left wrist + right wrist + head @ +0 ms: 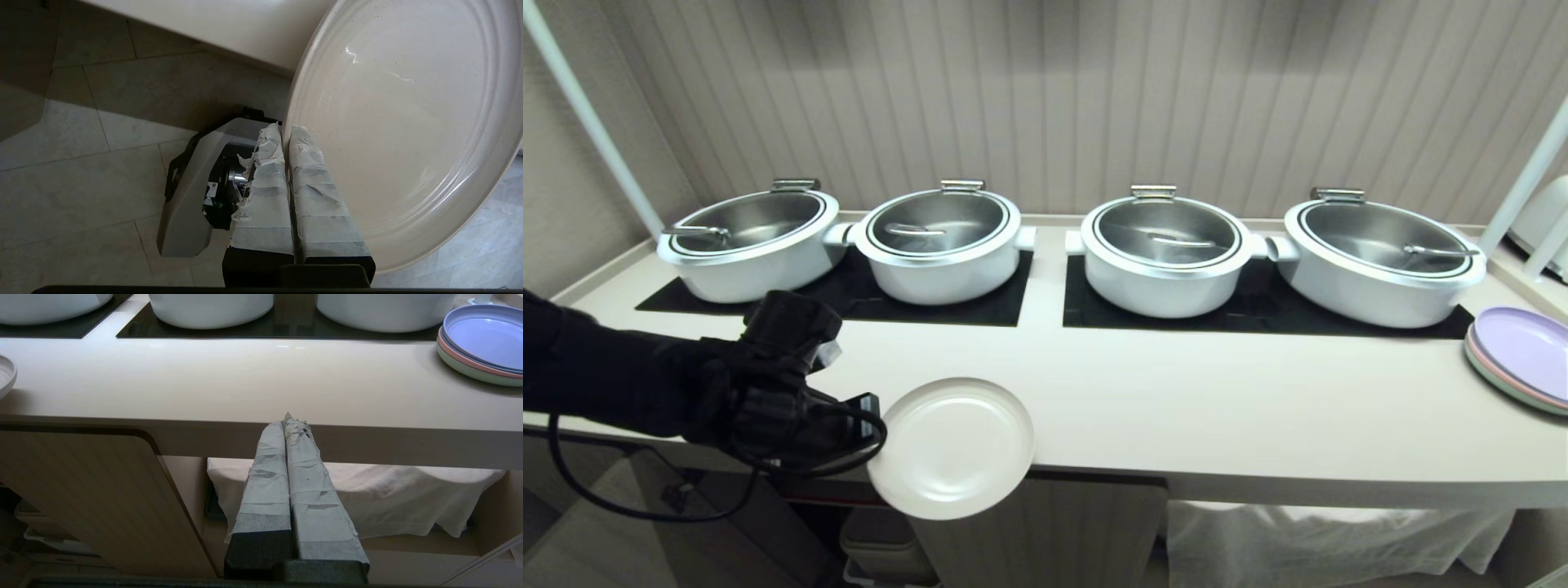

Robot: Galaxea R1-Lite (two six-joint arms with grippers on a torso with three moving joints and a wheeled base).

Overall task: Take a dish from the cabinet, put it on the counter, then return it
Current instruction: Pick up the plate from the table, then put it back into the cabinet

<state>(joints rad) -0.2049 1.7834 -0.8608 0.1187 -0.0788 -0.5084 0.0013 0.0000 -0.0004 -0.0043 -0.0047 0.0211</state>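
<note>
Head view is showing the left gripper holding the dish by its rim, level and face up, with the plate straddling the thick rounded front edge of the counter: its far part is over the cream surface, its near part is hanging out beyond the edge. Whether it is resting on the counter or hovering just above cannot be told. The left wrist view is showing the tape-wrapped fingers pressed close together on the rim, one on the dish's face, one behind it.

The step in hand is judged to be carrying the dish off the counter. The next move is calling for carrying the plate further out past the edge and lowering it, without letting go yet, since a release here could tip it off the front.

The dish is glossy off-white, round, with a low raised rim and faint rings. The counter is smooth, with black inset panels carrying white pots with steel lids. The cabinet below is beige with a fluted, round-cornered door. The right gripper is sitting parked below the counter edge, its fingers closed on nothing.
</note>
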